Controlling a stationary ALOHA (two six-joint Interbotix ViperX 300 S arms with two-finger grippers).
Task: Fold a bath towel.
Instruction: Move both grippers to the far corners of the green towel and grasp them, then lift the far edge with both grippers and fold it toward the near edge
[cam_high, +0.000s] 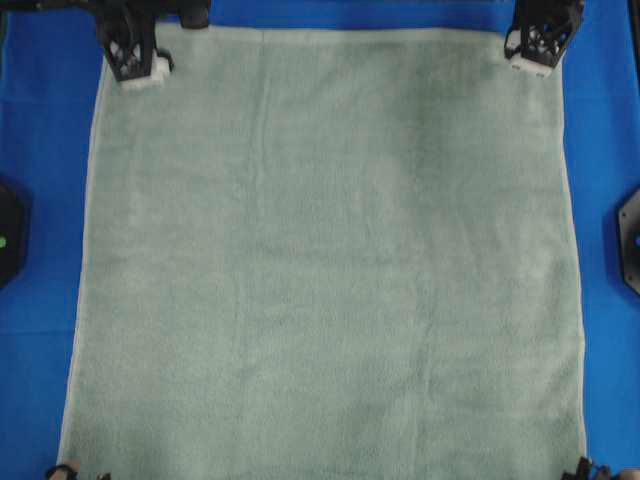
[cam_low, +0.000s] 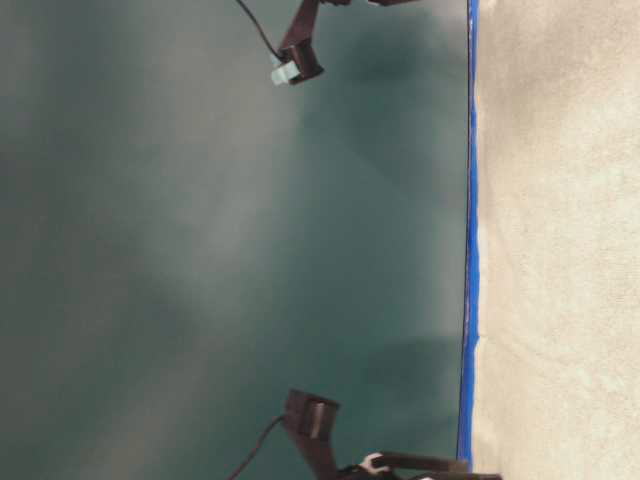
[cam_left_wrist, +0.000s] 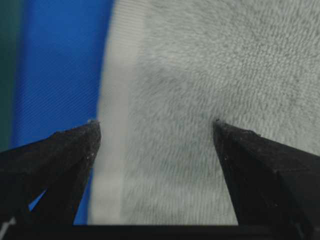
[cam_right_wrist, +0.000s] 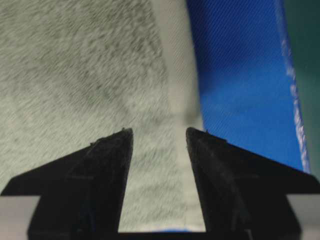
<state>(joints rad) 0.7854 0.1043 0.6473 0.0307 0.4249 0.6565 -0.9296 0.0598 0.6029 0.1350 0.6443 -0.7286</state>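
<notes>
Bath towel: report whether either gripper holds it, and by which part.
Nothing is held. The left gripper and right gripper stand open over the bath towel, at its hemmed edges.

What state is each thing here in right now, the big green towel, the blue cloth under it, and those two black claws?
Large pale sage-green terry bath towel: spread flat, unfolded, hemmed edges showing.
Bright blue cloth surface: lying flat beneath the towel, visible around its sides.
Left black gripper: open, poised over the towel's hemmed edge, nothing gripped.
Right black gripper: open, narrower gap, poised over the opposite hemmed edge, nothing gripped.
</notes>
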